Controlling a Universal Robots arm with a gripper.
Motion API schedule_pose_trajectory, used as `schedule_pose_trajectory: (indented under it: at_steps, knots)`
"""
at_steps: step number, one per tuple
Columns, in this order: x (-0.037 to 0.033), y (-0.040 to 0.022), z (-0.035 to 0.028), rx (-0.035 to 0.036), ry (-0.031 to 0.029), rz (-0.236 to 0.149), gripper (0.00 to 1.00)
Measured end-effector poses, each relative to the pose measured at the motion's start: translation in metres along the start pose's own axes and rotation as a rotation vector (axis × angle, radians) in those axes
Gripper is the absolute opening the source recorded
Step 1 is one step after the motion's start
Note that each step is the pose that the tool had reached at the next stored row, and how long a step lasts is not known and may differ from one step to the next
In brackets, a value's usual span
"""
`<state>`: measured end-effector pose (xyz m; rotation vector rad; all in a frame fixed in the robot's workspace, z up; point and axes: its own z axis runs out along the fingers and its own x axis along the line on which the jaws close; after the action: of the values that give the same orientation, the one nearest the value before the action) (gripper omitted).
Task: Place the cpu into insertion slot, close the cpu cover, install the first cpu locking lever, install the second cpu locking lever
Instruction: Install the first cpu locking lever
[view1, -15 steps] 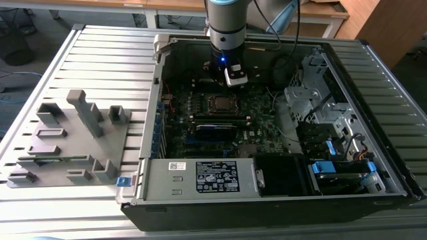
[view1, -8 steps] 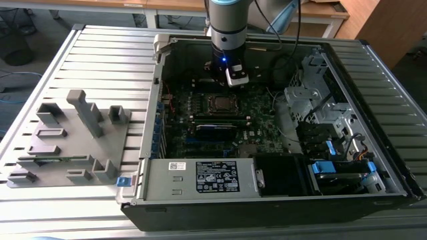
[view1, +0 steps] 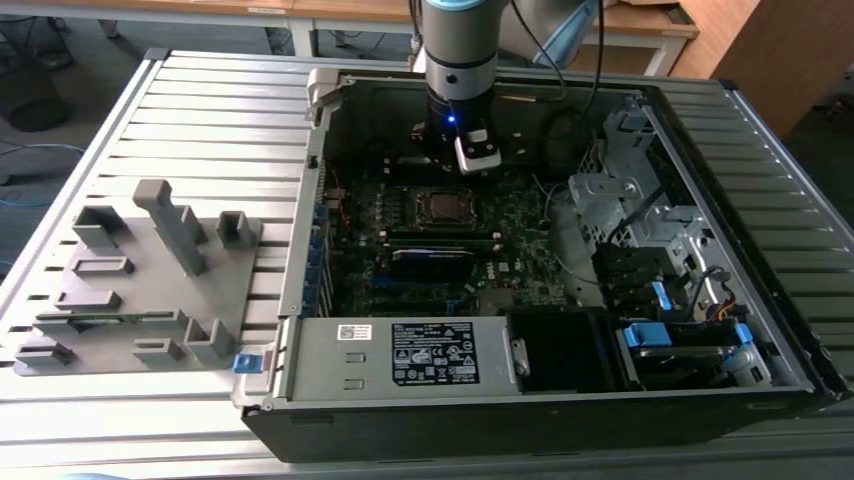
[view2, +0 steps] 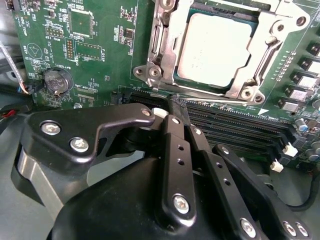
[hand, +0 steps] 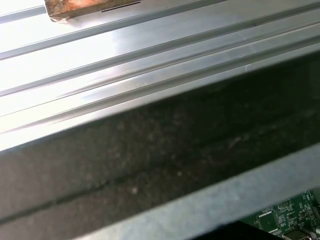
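The cpu (view2: 215, 47), a dull silver square, lies in the insertion slot, whose dark edge (view2: 205, 84) shows around it. The silver cpu cover (view2: 235, 91) lies flat, framing the chip. A thin metal locking lever (view2: 153, 42) runs along one side of the cover and another (view2: 267, 55) along the opposite side; both lie low against the frame. My gripper (view2: 175, 102) hangs just off the socket over the memory slots, its black fingers (view2: 172, 145) shut together with nothing between them. In the exterior view the gripper (view1: 470, 160) hovers just behind the socket (view1: 441, 205).
The green motherboard (view2: 100, 65) sits in an open black computer case (view1: 694, 130). Long memory slots (view2: 240, 125), a coin battery (view2: 56, 81), a power supply (view1: 400, 355) and a drive cage (view1: 641, 220) surround the socket. A grey fixture (view1: 147, 280) stands on the slatted table (hand: 150, 45).
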<state>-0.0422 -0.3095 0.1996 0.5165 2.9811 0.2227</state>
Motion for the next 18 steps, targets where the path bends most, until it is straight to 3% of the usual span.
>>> schedule_pose_trajectory:
  at_steps: [4, 13, 18]
  knots:
    - [0.0002, 0.0005, 0.0003, 0.0018, -0.0030, 0.019, 0.11]
    - [0.0008, 0.0021, 0.0006, 0.0021, -0.0035, 0.020, 0.11]
    - [0.0007, 0.0018, 0.0006, 0.0092, -0.0060, 0.019, 0.11]
